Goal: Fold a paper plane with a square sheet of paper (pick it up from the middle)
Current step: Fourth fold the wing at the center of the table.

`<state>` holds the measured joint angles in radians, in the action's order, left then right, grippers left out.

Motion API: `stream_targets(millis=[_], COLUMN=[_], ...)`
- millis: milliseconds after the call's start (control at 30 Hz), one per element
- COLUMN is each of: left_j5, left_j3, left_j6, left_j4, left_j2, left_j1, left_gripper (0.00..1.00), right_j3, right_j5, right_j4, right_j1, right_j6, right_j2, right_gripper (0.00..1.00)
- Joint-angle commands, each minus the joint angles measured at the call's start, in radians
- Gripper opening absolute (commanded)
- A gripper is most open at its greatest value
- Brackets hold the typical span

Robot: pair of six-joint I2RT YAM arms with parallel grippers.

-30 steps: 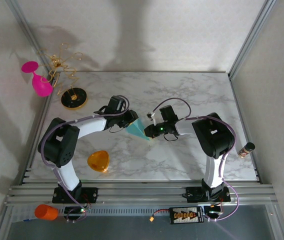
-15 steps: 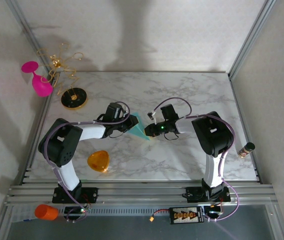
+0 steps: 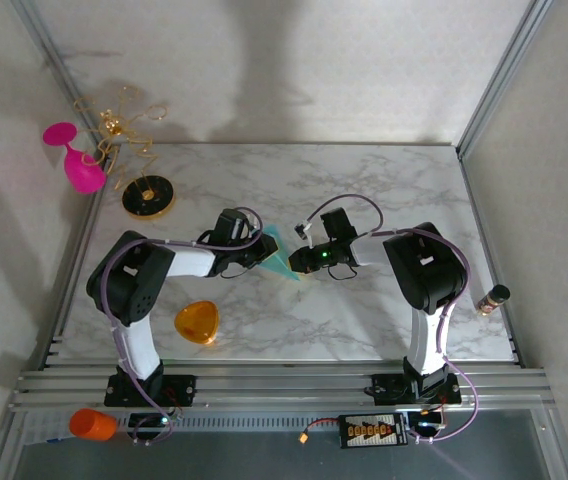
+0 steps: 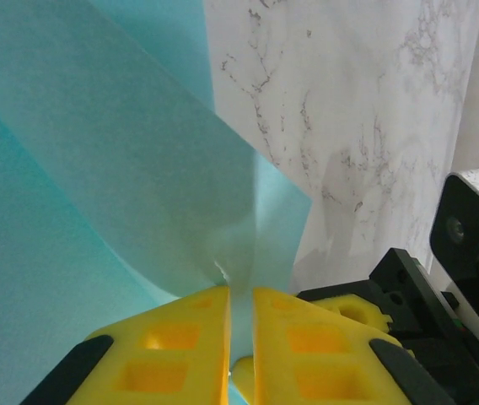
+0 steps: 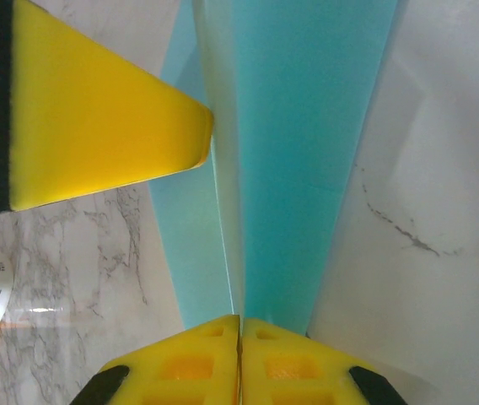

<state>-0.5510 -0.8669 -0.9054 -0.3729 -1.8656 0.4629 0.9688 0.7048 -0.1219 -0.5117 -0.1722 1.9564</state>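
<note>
The square sheet of paper is folded into a slim teal paper plane [image 3: 280, 262] with a pointed end, held on the marble table [image 3: 384, 190] between both arms. My left gripper [image 3: 264, 252] is shut on its left end. In the left wrist view the yellow fingertips [image 4: 240, 291] pinch a folded layer of the teal paper [image 4: 138, 169]. From the right, my right gripper [image 3: 301, 264] is shut on the centre crease [image 5: 239, 319], and the long folded paper [image 5: 298, 169] runs away from it. A left finger [image 5: 96, 126] rests against the paper's far side.
An orange rounded-triangle piece [image 3: 196, 322] lies near the front left. A pink glass [image 3: 76, 160] and a gold wire stand on a black base [image 3: 147, 195] sit at the back left. A small bottle [image 3: 492, 298] stands at the right edge.
The left gripper has closed on the paper's left end and its arm has shifted slightly toward the front. The right gripper has kept its grip in place.
</note>
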Motion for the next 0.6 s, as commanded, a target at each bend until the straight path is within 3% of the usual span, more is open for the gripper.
stream_targets(millis=[0, 567], left_j5=[-0.007, -0.009], left_j3=[-0.031, -0.04], left_j6=[-0.002, -0.015], left_j4=[-0.001, -0.021], left_j2=[-0.021, -0.049], left_j1=[-0.004, -0.004], left_gripper=[0.15, 0.15], right_j3=[-0.005, 0.003], right_j5=[-0.041, -0.056], right_j4=[0.059, 0.078], right_j1=[-0.01, -0.01], right_j6=[-0.001, -0.006], right_j2=[0.061, 0.072], right_gripper=[0.1, 0.12])
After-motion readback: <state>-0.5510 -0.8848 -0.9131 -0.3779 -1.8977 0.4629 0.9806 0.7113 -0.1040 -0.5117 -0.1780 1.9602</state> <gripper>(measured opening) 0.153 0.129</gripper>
